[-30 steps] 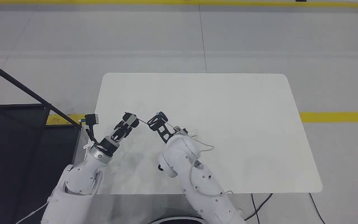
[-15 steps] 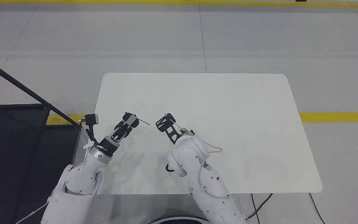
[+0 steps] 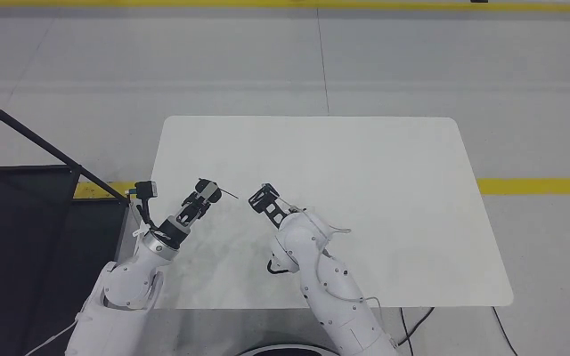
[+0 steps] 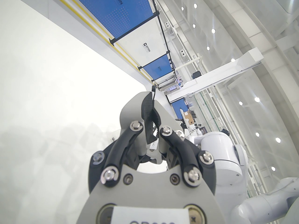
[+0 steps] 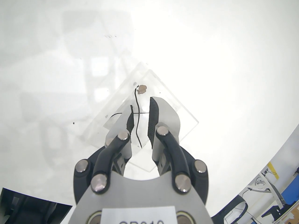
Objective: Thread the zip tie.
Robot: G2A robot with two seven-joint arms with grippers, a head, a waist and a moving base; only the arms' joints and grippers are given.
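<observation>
- The zip tie [image 3: 228,192] is a thin dark strand clamped in the left gripper [image 3: 207,190], over the near left part of the table [image 3: 383,169].
- Its free end points toward the right gripper [image 3: 262,197], near it but not touching.
- The left fingers [image 4: 146,113] are pressed together on the zip tie and a good length of it sticks out past them.
- The right fingers [image 5: 153,115] stand apart, holding nothing.
- Under them lies a clear sheet [image 5: 179,117] with thin dark lines and a brownish spot; I cannot tell what the lines are.

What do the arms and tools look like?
The left arm and right arm are glossy white rounded shells with thin cables. Left tool and right tool: grey plate, black links, silver screws, black ribbed pads, white label.
</observation>
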